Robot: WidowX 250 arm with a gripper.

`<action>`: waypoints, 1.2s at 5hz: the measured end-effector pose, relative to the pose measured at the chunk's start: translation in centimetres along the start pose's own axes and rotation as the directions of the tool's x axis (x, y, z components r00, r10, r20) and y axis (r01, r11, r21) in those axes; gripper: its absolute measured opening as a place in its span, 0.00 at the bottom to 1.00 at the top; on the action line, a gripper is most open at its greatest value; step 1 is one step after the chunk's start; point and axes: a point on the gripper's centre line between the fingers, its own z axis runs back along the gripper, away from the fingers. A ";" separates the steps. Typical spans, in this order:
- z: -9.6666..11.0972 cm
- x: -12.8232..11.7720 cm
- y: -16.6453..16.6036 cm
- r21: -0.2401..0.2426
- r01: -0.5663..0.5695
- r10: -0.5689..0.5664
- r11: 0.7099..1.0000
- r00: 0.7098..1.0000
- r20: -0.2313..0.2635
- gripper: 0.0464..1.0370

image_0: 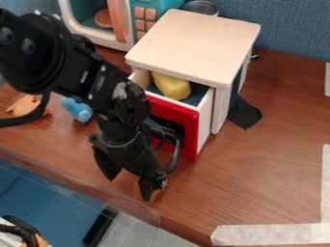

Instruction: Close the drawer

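Low, left of centre: my gripper (129,184), spread wide. At centre: the drawer (188,129), open; I should push mid-front, gently and squarely, straight into the cabinet (193,43).

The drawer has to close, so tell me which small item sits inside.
The yellow item; the blue item and tan item lie outside the drawer.

This looks like a robotics lab: 1 black robot arm (42,55) hangs over a wood-look tabletop (270,183) marked with pale tape (270,235), beside a toy microwave (147,20).
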 end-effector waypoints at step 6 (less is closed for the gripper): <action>-0.7 3.7 1.2 0.009 -0.020 0.020 1.000 1.000 0.008 0.96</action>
